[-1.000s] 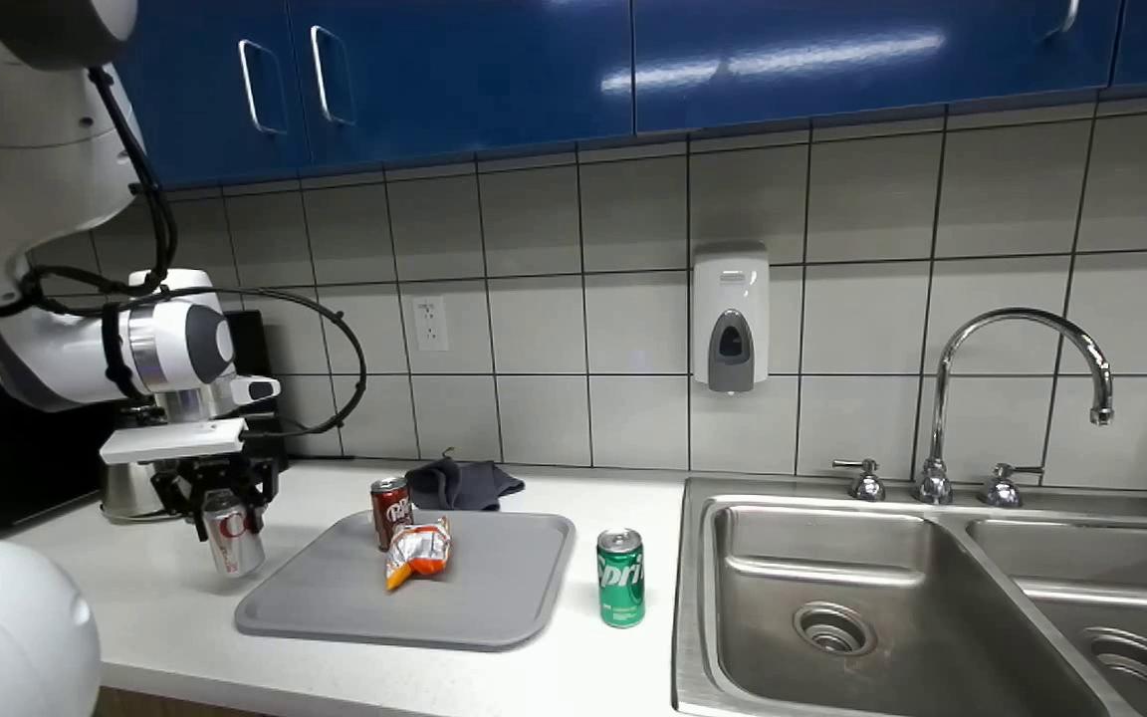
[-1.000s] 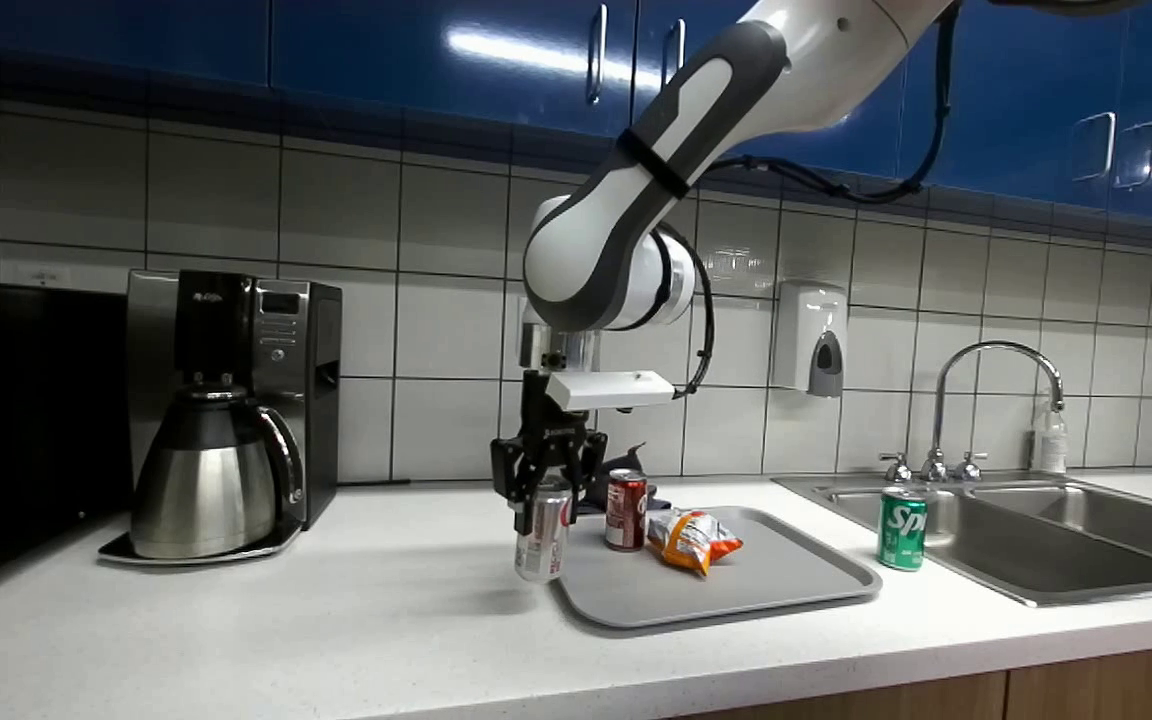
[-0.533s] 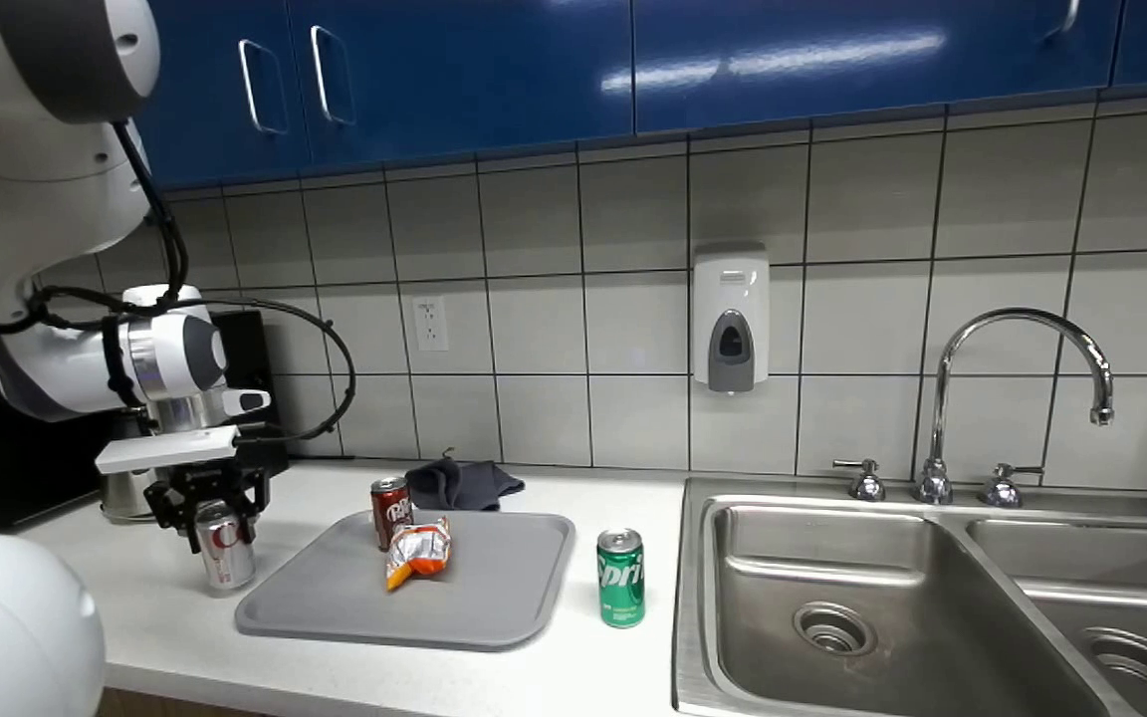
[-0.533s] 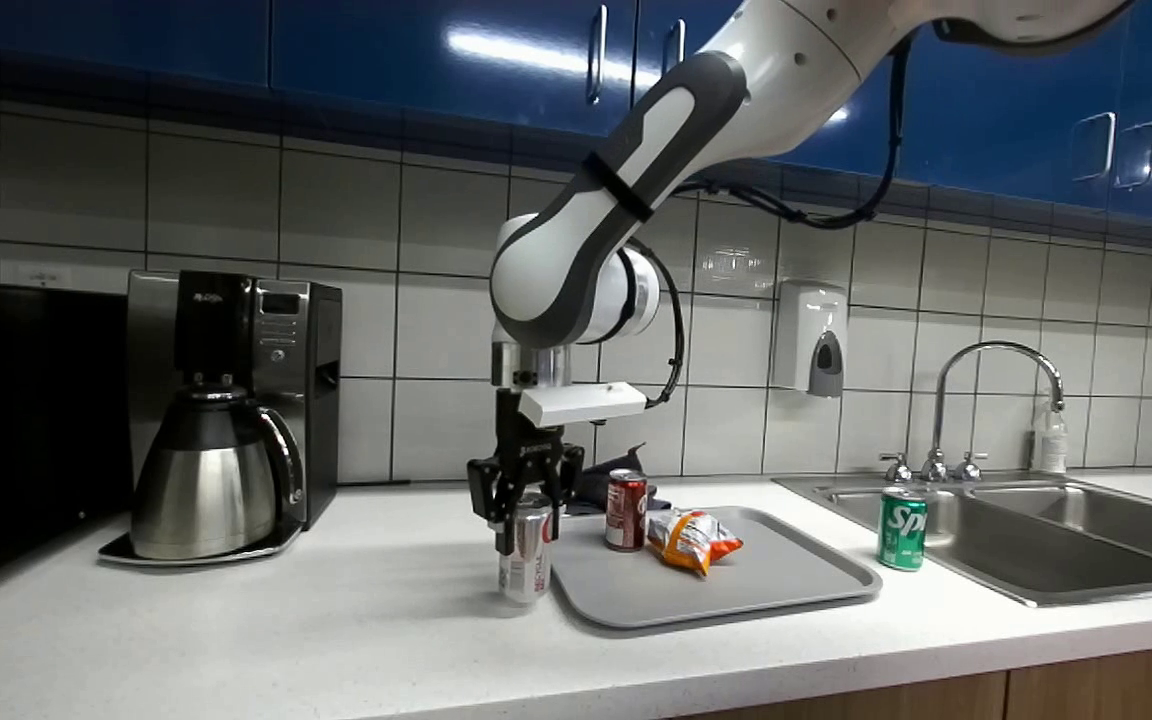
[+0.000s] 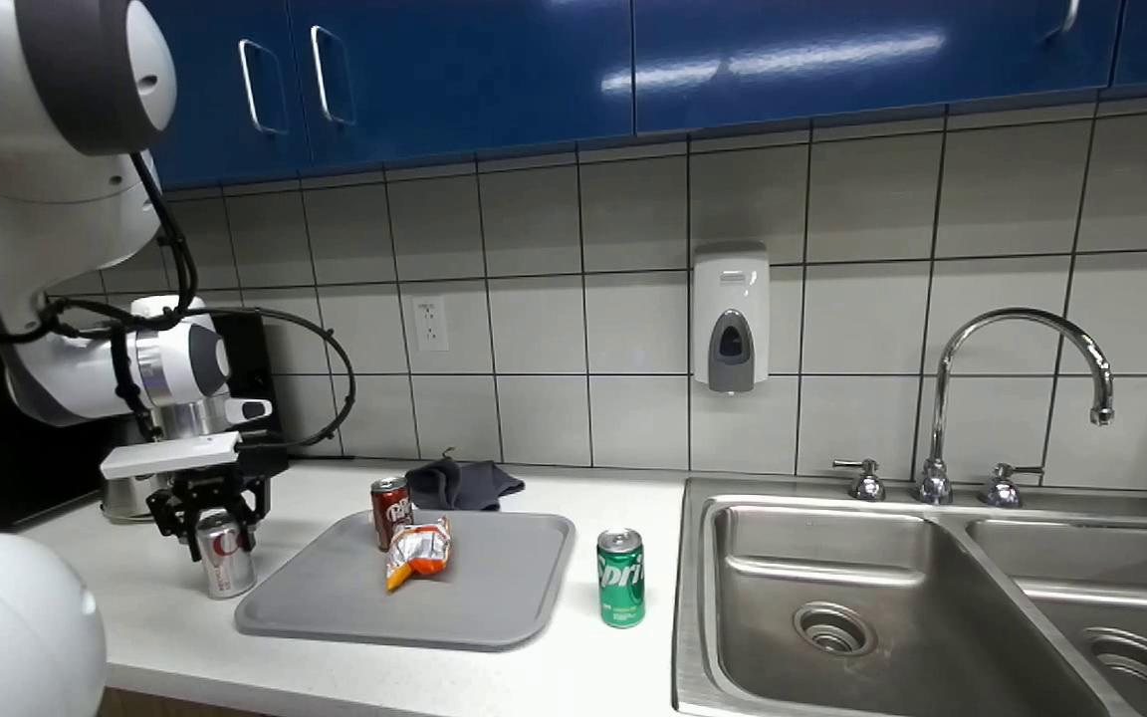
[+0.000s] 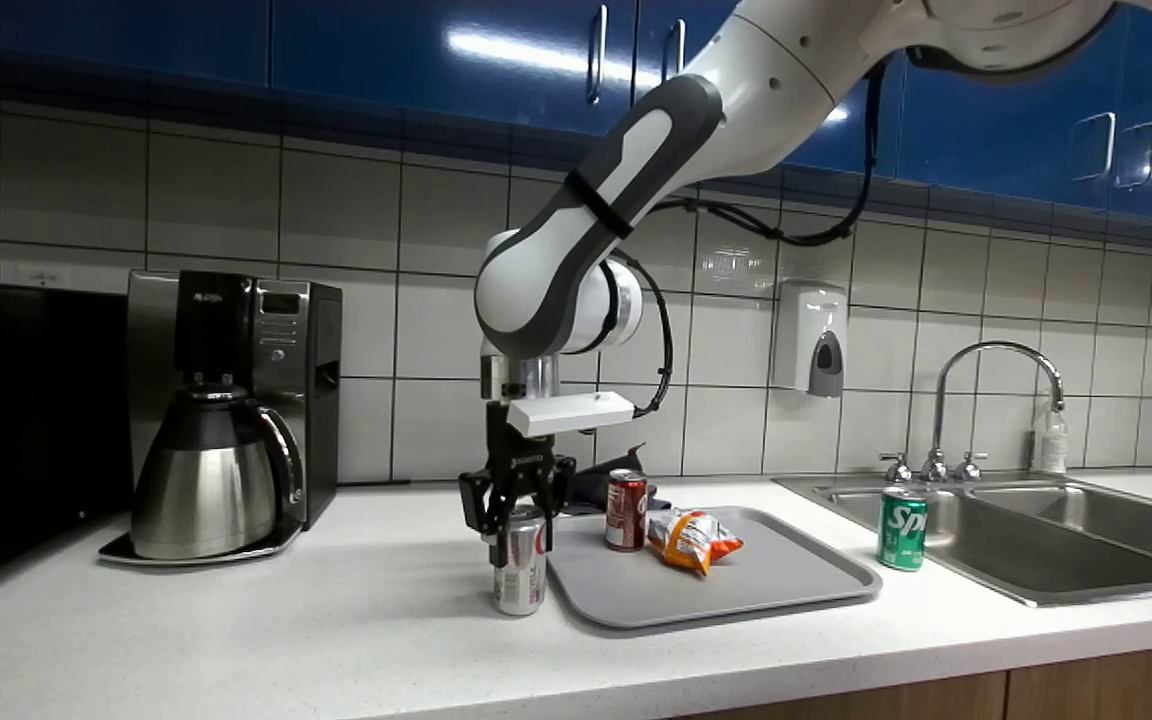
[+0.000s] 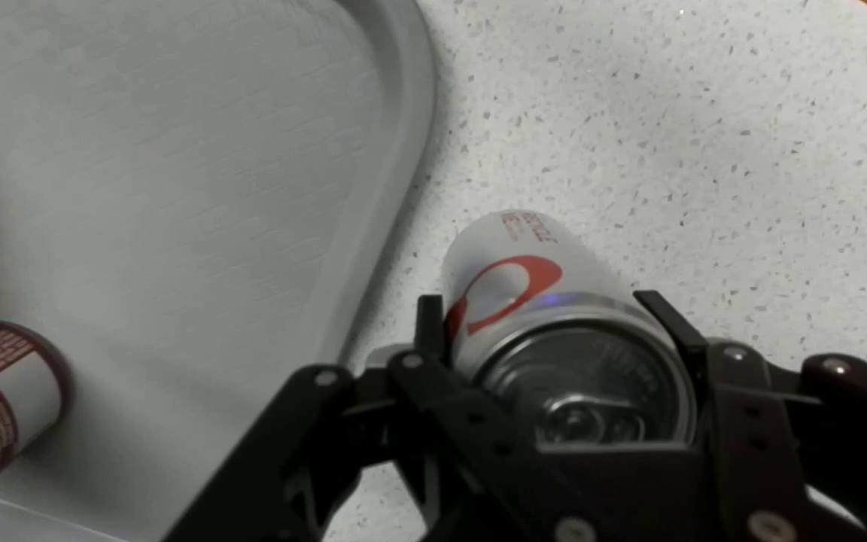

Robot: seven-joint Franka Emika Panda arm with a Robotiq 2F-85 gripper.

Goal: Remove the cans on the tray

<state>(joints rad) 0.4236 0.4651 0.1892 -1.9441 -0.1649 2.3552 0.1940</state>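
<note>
We judge the task past halfway. The green cylindrical metal can stands on the white speckled tabletop, apart from the grey rectangular tray, so we count that one as cleared. The silver cylindrical metal can with red lettering is off the tray too, upright just beside its rim and seemingly resting on the tabletop; our end effector clasps it from both sides, so letting go is left. We then have the dark red cylindrical metal can to take, which stands on the tray near a silver-and-orange foil snack bag.
</note>
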